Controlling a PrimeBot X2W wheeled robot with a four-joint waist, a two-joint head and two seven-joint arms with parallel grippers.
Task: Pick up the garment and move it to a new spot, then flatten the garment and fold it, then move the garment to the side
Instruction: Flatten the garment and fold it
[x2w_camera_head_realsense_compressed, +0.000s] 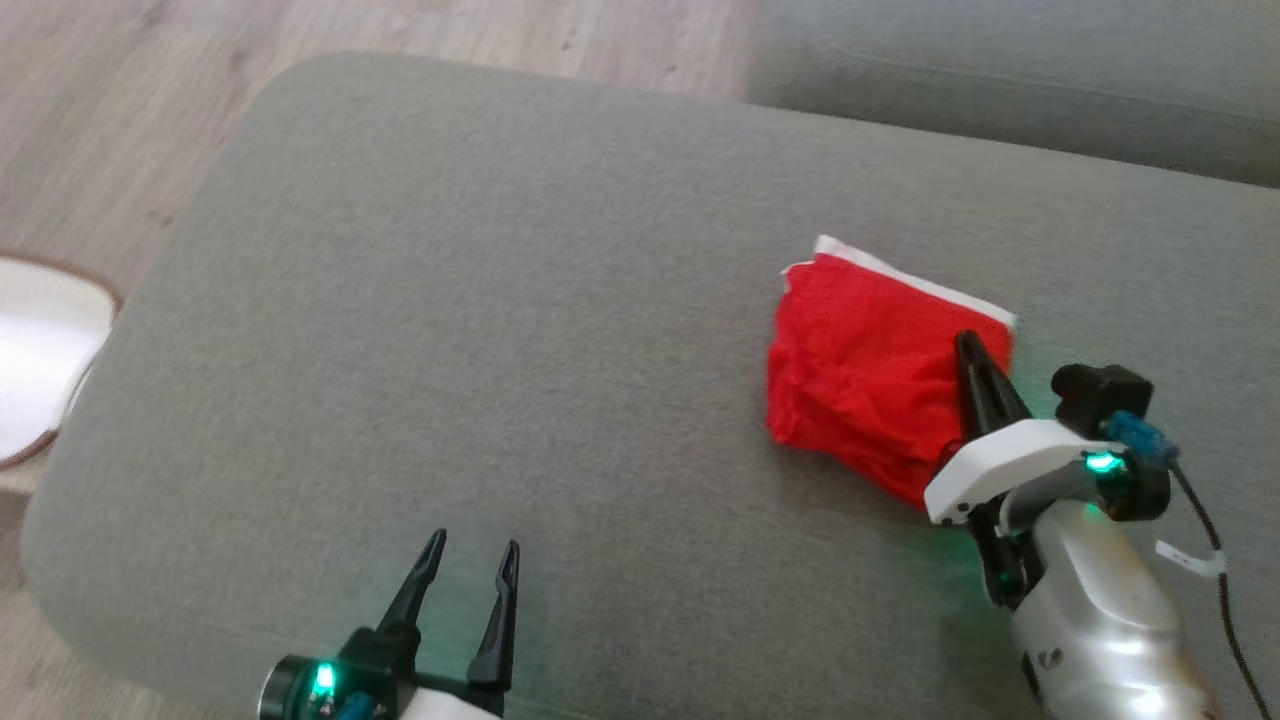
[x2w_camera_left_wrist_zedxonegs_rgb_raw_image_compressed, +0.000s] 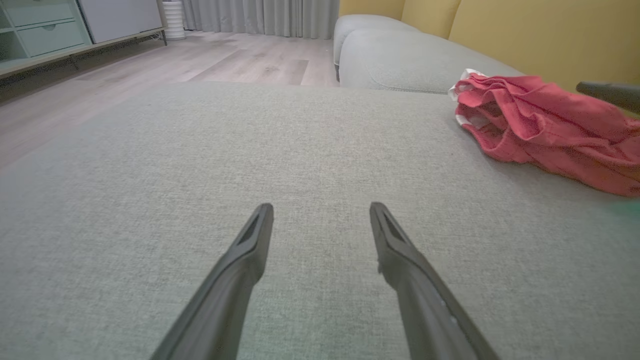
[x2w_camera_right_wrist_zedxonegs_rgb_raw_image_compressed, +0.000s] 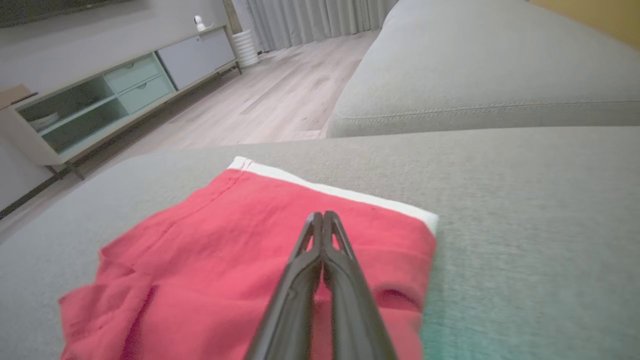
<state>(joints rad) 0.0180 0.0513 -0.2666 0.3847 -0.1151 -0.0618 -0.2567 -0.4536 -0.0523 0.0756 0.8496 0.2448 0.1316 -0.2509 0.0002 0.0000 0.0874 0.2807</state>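
The garment is a red piece with a white band along its far edge, lying folded and slightly rumpled on the right part of a grey sofa cushion. My right gripper is shut and lies over the garment's right side. In the right wrist view the right gripper has its tips pressed together above the red cloth, with no fabric seen between them. My left gripper stands open over bare cushion near the front edge, well left of the garment. The left wrist view shows the left gripper holding nothing.
A second grey cushion adjoins at the back right, with a yellow backrest behind. Wooden floor lies beyond the cushion's left and far edges. A white round object sits at the left. A low cabinet stands across the room.
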